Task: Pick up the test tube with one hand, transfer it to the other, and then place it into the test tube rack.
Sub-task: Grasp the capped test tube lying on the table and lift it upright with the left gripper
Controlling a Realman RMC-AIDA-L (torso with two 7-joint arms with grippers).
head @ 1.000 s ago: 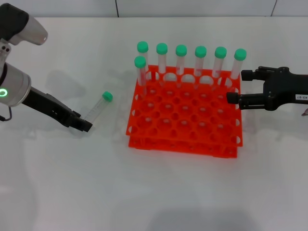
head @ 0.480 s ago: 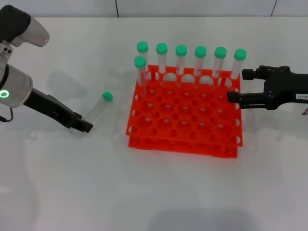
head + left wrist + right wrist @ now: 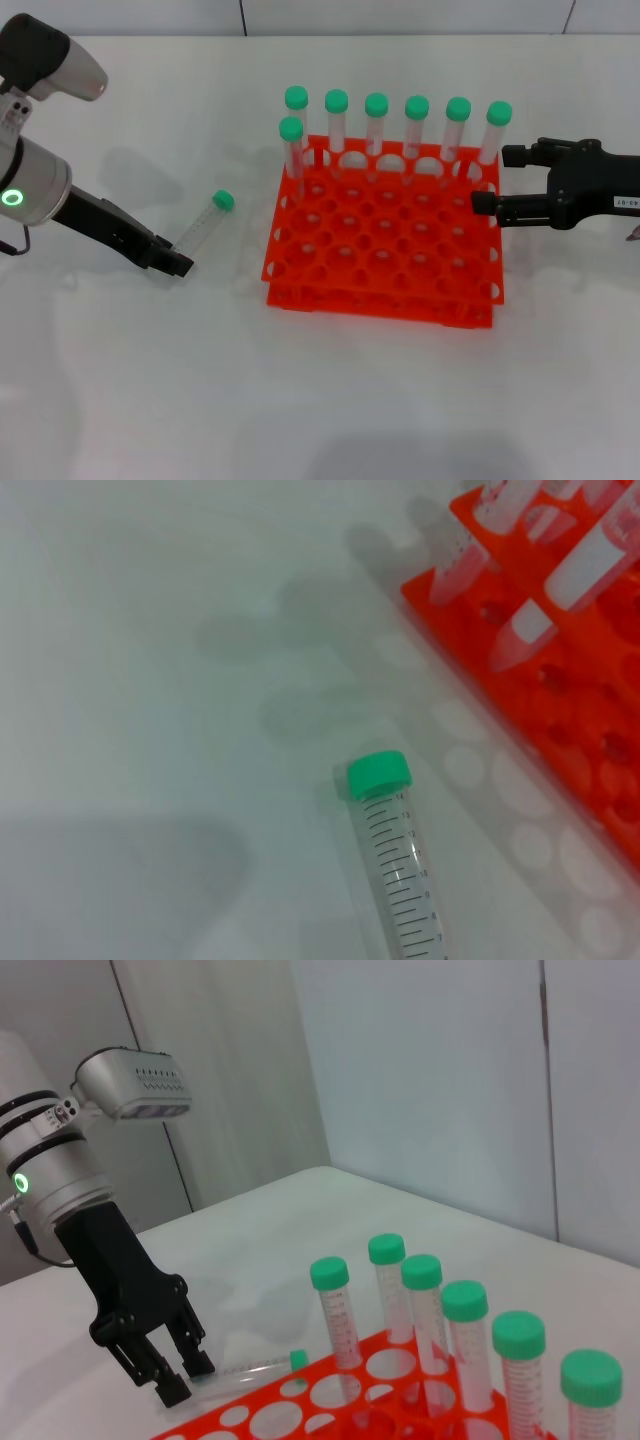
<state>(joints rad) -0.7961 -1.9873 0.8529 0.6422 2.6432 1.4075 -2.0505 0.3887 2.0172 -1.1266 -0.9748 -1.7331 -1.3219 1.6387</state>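
The test tube [image 3: 203, 222] lies flat on the white table left of the rack, green cap pointing away from me; it also shows in the left wrist view [image 3: 395, 860] and the right wrist view [image 3: 250, 1368]. My left gripper [image 3: 176, 262], green-lit wrist, is low at the tube's bottom end, fingers apart on either side of that end in the right wrist view [image 3: 185, 1375]. The orange-red test tube rack [image 3: 385, 290] stands at centre. My right gripper [image 3: 488, 180], with the white label, hovers open at the rack's right edge, empty.
Several green-capped tubes [image 3: 416, 125] stand upright along the rack's back row, and one more [image 3: 291, 150] stands at the left end of the second row. The rack also shows in the left wrist view [image 3: 560, 730].
The left wrist has shifted slightly down; its fingertips stay at the tube's bottom end. The tube, the rack and the right gripper have not moved.
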